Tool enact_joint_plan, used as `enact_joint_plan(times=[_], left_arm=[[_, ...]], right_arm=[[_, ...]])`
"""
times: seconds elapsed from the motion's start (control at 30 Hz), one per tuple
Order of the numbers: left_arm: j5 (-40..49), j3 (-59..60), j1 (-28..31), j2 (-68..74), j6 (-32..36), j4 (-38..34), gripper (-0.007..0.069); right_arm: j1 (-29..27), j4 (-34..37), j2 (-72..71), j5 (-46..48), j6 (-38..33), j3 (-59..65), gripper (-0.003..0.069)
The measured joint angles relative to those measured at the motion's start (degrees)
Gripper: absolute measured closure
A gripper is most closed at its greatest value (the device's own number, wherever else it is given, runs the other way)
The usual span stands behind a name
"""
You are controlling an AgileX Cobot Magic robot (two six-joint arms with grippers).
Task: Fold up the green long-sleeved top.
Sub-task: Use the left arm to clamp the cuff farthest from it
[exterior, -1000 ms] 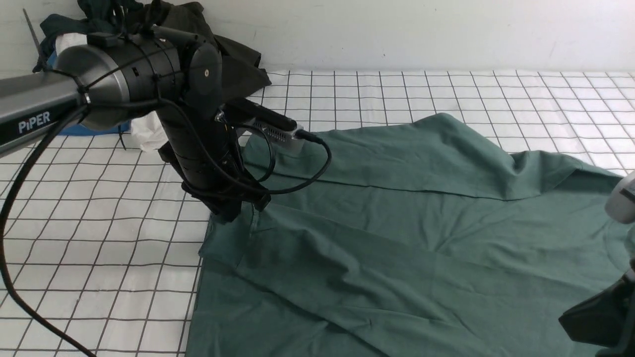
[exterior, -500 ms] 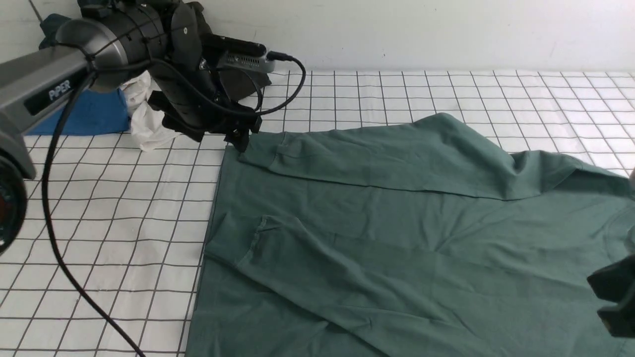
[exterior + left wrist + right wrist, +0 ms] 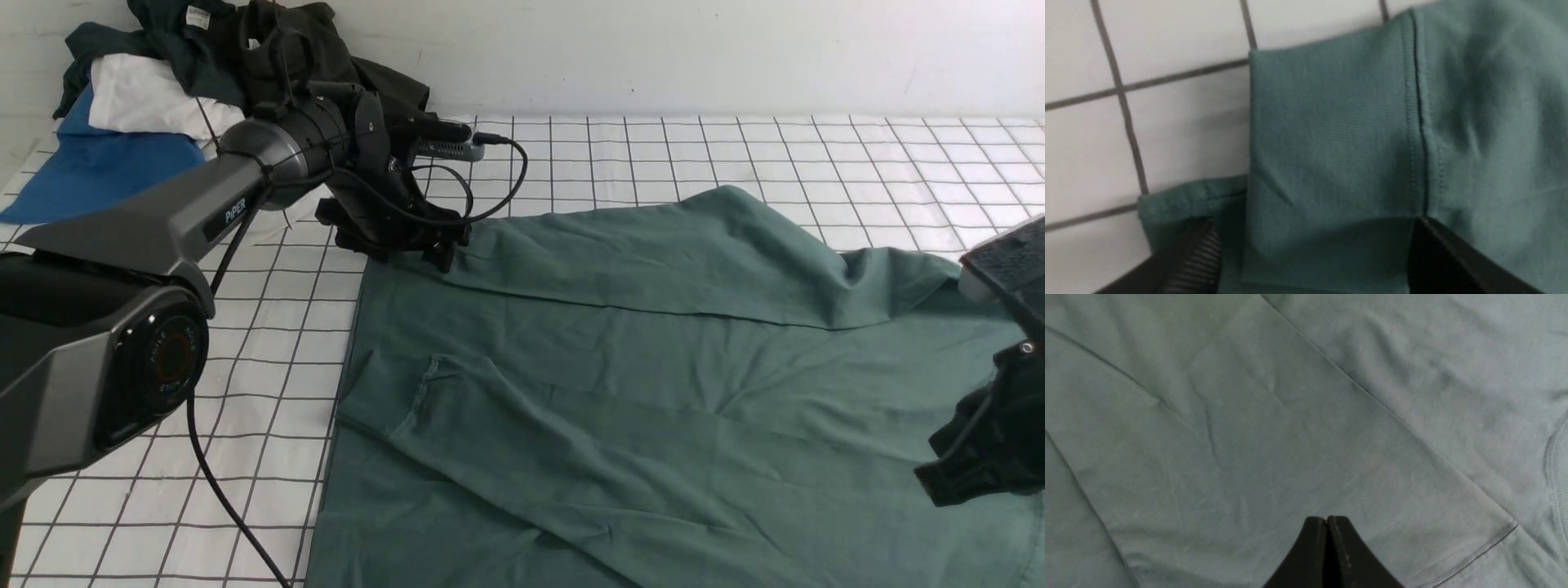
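1. Front view: beyond the far left corner of the sage-green long-sleeved cotton top [image 3: 653, 392], a heap against the wall holds a dark olive-black garment [image 3: 326, 49], a white cloth [image 3: 139, 94] and a bright blue garment [image 3: 90, 175]. The top lies spread and creased on the white grid-lined table [image 3: 735, 155], its far edge folded over. The left fingers [image 3: 441, 253] sit at that corner, and the right fingers [image 3: 931, 482] hang over the top's right side.
2. Left wrist view: the left fingers [image 3: 1196, 257] stand wide apart either side of the top's stitched hem fold, gripping nothing.
3. Right wrist view: the right fingers [image 3: 1327, 547] are pressed together, empty, above lightly wrinkled green cloth.
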Motion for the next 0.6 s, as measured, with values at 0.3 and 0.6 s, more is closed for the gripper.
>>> enact_joint_plan(times=[0.3, 0.6], left_arm=[[-0.7, -0.1, 0.0, 0.2, 0.0, -0.4, 0.0311], [5.4, -4.6, 0.0, -0.5, 0.3, -0.5, 0.0592]], right_arm=[[0.0, 0.0, 0.6, -0.2, 0.0, 0.0, 0.0673], [0.0, 0.0, 0.6, -0.2, 0.0, 0.0, 0.0673]])
